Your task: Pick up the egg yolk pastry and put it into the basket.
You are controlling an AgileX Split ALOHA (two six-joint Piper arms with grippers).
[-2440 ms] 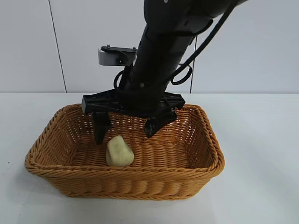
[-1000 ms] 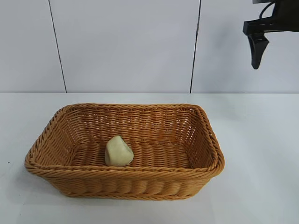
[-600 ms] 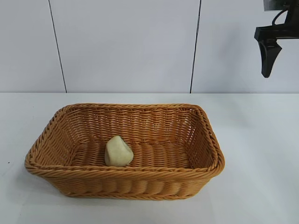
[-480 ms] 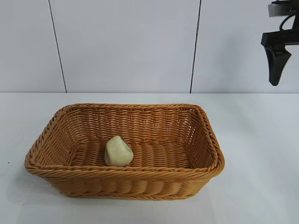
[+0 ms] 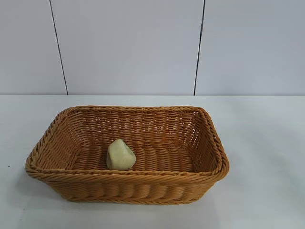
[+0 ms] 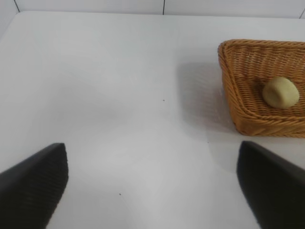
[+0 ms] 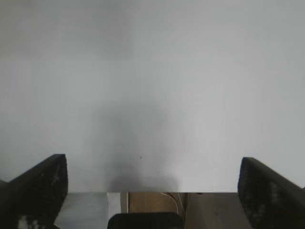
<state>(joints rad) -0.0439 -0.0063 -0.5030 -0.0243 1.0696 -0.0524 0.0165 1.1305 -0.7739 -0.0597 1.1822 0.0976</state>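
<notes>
The egg yolk pastry [image 5: 120,155], a small pale cream-yellow bun, lies inside the golden-brown wicker basket [image 5: 209,143], left of its middle. Both show in the left wrist view, the pastry [image 6: 281,92] in the basket [image 6: 233,71]. My left gripper [image 6: 152,191] is open and empty above bare table, well away from the basket. My right gripper [image 7: 152,191] is open and empty above the table's edge. Neither arm shows in the exterior view.
The white table [image 5: 267,143] runs all round the basket, with a white panelled wall [image 5: 128,47] behind. The right wrist view shows the table's edge [image 7: 209,192] with a brown surface and cables below it.
The right arm, open over the basket with the pastry lying below it, has lifted, swung up and to the right, and left the exterior view. The pastry and basket have not moved.
</notes>
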